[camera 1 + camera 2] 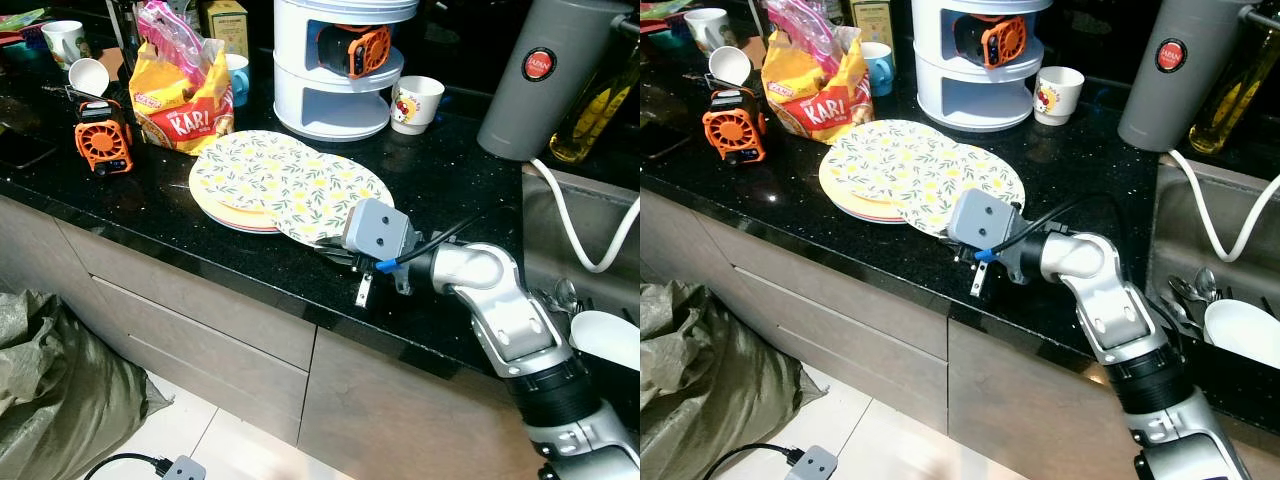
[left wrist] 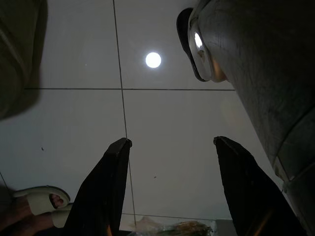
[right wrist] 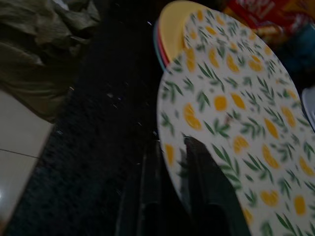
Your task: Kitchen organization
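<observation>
A plate with an orange-and-leaf print (image 1: 325, 195) lies half over a stack of plates (image 1: 240, 165) on the black counter (image 1: 150, 230). My right gripper (image 1: 337, 250) is at this plate's near rim, close to the counter's front edge. In the right wrist view, one black finger (image 3: 199, 167) lies on top of the printed plate (image 3: 236, 113) and the other sits beneath the rim, with the gripper partly open around it. The left gripper (image 2: 172, 142) hangs open above the tiled floor.
Behind the plates stand a yellow snack bag (image 1: 180, 95), an orange fan (image 1: 103, 137), a white tiered rack (image 1: 335, 70), a cup (image 1: 415, 103) and a grey flask (image 1: 545, 80). The sink (image 1: 590, 270) is to the right. A green sack (image 1: 50, 380) lies on the floor. A person's sandalled foot (image 2: 39, 201) is nearby.
</observation>
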You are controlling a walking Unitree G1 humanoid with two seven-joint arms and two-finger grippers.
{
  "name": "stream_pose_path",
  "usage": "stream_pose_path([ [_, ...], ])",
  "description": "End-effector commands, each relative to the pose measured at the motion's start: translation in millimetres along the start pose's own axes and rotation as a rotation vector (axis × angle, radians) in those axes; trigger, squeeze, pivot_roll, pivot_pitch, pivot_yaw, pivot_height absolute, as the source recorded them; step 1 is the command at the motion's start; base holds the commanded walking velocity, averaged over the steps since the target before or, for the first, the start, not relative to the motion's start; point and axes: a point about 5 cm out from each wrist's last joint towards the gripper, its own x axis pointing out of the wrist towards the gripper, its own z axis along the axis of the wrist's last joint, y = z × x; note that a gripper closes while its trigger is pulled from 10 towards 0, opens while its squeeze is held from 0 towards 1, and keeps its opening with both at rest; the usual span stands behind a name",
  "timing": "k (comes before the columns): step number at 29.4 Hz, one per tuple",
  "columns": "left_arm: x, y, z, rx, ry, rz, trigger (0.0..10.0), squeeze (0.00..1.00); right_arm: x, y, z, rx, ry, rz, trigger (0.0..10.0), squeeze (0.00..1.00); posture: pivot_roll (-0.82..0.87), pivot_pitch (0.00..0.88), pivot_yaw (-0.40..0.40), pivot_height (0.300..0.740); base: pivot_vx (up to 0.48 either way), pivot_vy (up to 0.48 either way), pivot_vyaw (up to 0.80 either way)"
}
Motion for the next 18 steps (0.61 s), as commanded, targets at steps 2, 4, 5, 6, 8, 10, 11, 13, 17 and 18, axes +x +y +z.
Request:
stream_pose_path([
  [2,0.8,-6.6,-4.4,0.002,0.015,-0.015,10.0,0.0,-5.4,-4.5,-6.2,0.006,0.031,-0.031,10.0,1.0,0.05,0.058,-0.022,0.74,0.0,0.0,0.0],
  [4,0.8,-6.8,-4.9,0.001,0.016,-0.015,10.0,0.0,-7.9,-5.0,-6.6,0.0,0.033,-0.035,10.0,0.38,0.05,0.059,-0.022,0.74,0.0,0.0,0.0],
  [5,0.8,-6.8,-4.9,0.001,0.016,-0.015,10.0,0.0,-7.9,-5.0,-6.6,0.0,0.033,-0.035,10.0,0.38,0.05,0.059,-0.022,0.74,0.0,0.0,0.0],
  [6,0.8,-7.1,-5.5,0.0,0.017,-0.016,10.0,0.0,-9.8,-5.0,-1.9,0.005,0.002,-0.037,10.0,0.0,0.05,0.06,-0.021,0.74,0.0,0.0,0.0],
  [8,0.8,-7.2,-5.7,0.0,0.017,-0.017,10.0,0.0,-10.2,-4.9,0.0,0.007,-0.01,-0.04,10.0,0.0,0.05,0.061,-0.021,0.74,0.0,0.0,0.0],
  [10,0.8,-7.4,-5.9,0.0,0.018,-0.017,10.0,0.0,-9.1,-2.8,3.7,0.013,-0.029,-0.042,10.0,0.0,0.05,0.061,-0.022,0.74,0.0,0.0,0.0],
  [11,0.8,-7.4,-6.3,0.0,0.019,-0.017,10.0,0.0,-6.7,4.8,5.0,0.013,-0.033,-0.023,10.0,0.0,0.04,0.064,-0.02,0.74,0.0,0.0,0.0],
  [13,0.8,-7.4,-6.4,0.001,0.019,-0.017,10.0,0.0,-5.3,9.2,4.1,0.009,-0.026,-0.013,10.0,0.0,0.04,0.064,-0.02,0.74,0.0,0.0,0.0],
  [17,0.7,-7.4,-7.1,0.003,0.021,-0.018,10.0,0.0,0.0,20.0,-5.1,-0.04,0.052,-0.001,10.0,0.0,0.04,0.066,-0.016,0.74,0.0,0.0,0.0],
  [18,0.6,-6.9,-7.2,0.003,0.021,-0.017,10.0,0.0,3.4,21.9,-8.7,-0.056,0.079,-0.016,10.0,0.0,0.04,0.066,-0.015,0.74,0.0,0.0,0.0],
])
